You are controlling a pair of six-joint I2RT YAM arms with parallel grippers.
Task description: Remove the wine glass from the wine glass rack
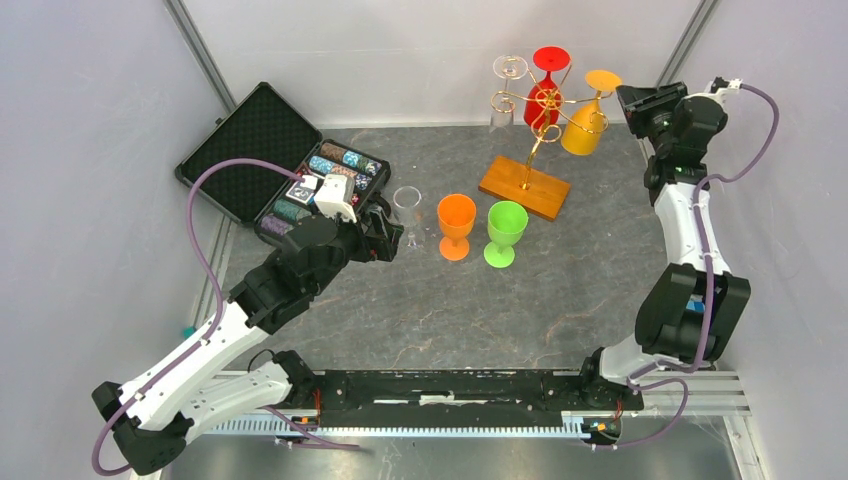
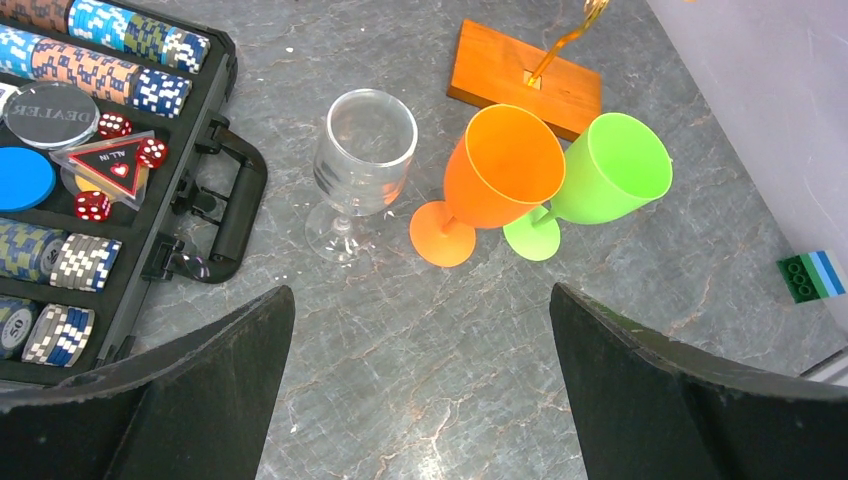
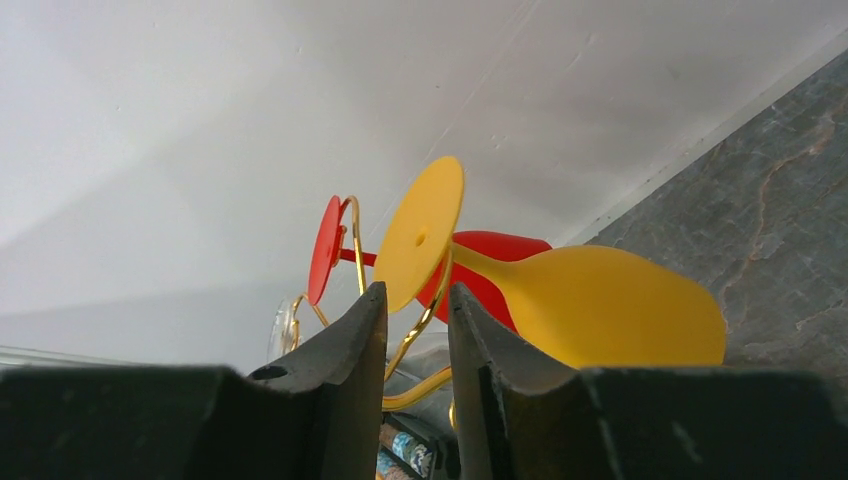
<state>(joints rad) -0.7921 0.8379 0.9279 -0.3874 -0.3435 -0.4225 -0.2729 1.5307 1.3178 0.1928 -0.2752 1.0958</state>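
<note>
Right end effector [image 3: 415,305], jaws narrowly apart, flanks yellow wine glass [image 3: 620,310] foot; grip unclear

**Grey marbled tabletop and what stands on it**

The grey stone-patterned tabletop [image 2: 420,340] lies bare between the jaws of the left gripper [image 2: 420,290]. Ahead of them stand a clear stemmed glass [image 2: 362,160], an orange plastic goblet [image 2: 495,170] and a lime-green plastic goblet [image 2: 605,170]. Beyond these is a rectangular orange-brown wooden base [image 2: 510,70]. Left lies an open black poker-chip case [image 2: 238,205], far right a small green-and-blue toy brick [image 2: 812,275]
</note>
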